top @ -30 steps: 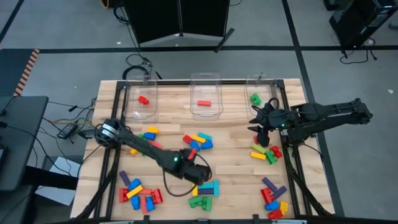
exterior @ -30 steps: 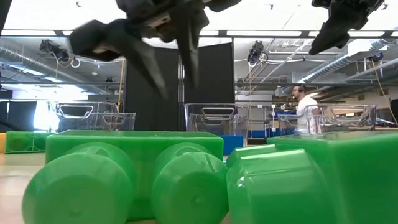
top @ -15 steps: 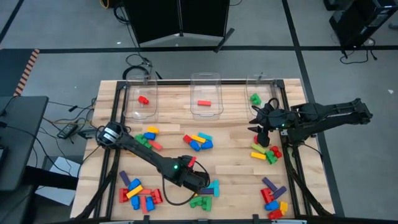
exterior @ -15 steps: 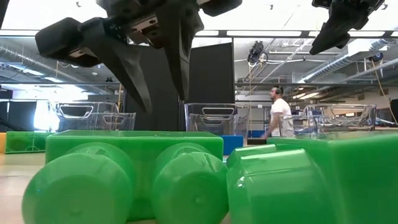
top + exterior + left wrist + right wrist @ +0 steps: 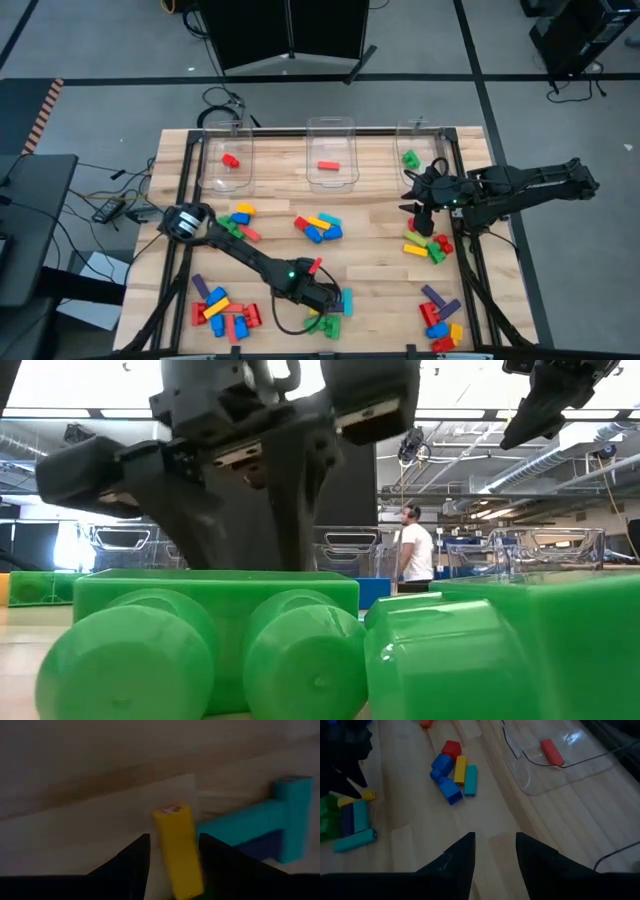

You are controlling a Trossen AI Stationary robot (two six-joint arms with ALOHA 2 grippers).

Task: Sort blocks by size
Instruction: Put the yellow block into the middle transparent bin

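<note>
Left gripper (image 5: 328,302) has dropped down over the front-centre pile over the last second, fingers (image 5: 134,862) parted and empty, straddling a small yellow plastic brick (image 5: 177,850) beside a cyan one (image 5: 260,817) (pick looks imminent); right gripper (image 5: 421,213) parked over the right-hand bricks, parted, empty

The blocks (image 5: 318,227) are smooth, shiny plastic. The table (image 5: 380,250) is pale wood. The bins (image 5: 331,165) are clear plastic.

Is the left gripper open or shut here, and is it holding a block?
Open and empty. In the left wrist view the left gripper has its fingers apart on either side of a yellow block lying on the table.
</note>
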